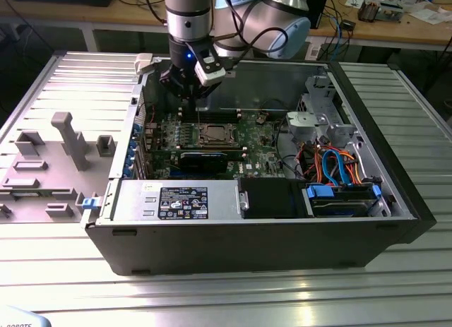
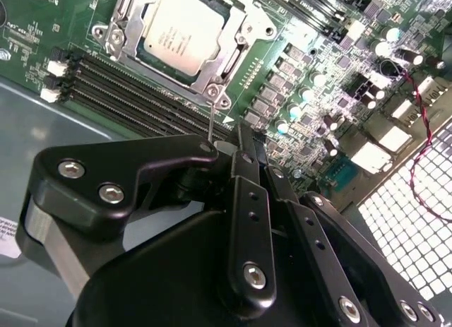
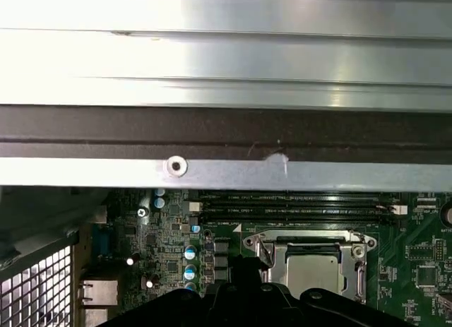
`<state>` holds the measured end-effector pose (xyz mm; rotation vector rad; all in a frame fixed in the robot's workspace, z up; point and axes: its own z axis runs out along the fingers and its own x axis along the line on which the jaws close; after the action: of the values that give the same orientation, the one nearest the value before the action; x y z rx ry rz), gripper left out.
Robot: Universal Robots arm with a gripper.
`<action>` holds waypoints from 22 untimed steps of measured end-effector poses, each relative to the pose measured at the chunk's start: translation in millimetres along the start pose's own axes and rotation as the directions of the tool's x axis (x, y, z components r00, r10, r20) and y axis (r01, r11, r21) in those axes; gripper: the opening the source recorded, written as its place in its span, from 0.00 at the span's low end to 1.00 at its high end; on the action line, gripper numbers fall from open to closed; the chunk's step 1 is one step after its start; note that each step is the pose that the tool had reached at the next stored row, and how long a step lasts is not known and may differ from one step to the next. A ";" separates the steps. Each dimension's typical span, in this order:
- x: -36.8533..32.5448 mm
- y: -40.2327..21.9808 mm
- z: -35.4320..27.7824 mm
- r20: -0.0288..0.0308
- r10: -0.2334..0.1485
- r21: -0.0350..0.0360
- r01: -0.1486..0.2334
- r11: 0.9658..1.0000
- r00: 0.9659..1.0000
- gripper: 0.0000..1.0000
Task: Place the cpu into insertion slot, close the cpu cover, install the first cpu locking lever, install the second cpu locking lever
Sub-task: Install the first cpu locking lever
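Honestly, the cpu (image 2: 180, 34) sits in the middle of the board (image 2: 42, 30) under the closed cover (image 2: 219, 74). Tool (image 2: 244, 140) is squeezed together right at the upright lever (image 2: 211, 119), but I can't tell if it's actually pinching it. My worry: that thin wire slips free and springs back, leaving the cover unlocked.

The arm (image 1: 188, 16) stood upright directly above the pincer (image 1: 189, 99), and its grey wrist (image 1: 188, 55) sat just over the pincer's black body. Up beside that column, a bulkier elbow joint (image 1: 281, 15) bent away toward the exterior view's right. The pincer pointed straight down. In the second wrist view its black fingers (image 2: 248, 200) were drawn together at the tips, with the linkages folded inward on either side.
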<state>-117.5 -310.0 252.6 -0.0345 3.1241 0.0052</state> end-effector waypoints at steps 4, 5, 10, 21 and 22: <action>0.0 2.4 -1.3 0.000 -0.009 0.000 0.009 1.000 1.000 0.11; -0.1 2.9 -1.6 0.000 -0.010 0.000 0.010 1.000 1.000 0.11; -0.2 4.4 -3.4 0.000 -0.011 0.000 0.011 1.000 1.000 0.11; -0.2 4.5 -3.6 0.001 -0.011 0.000 0.011 1.000 1.000 0.11; -0.1 4.5 -3.5 0.001 -0.011 0.000 0.011 1.000 1.000 0.11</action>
<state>-117.6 -305.5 256.2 -0.0515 3.1231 0.0051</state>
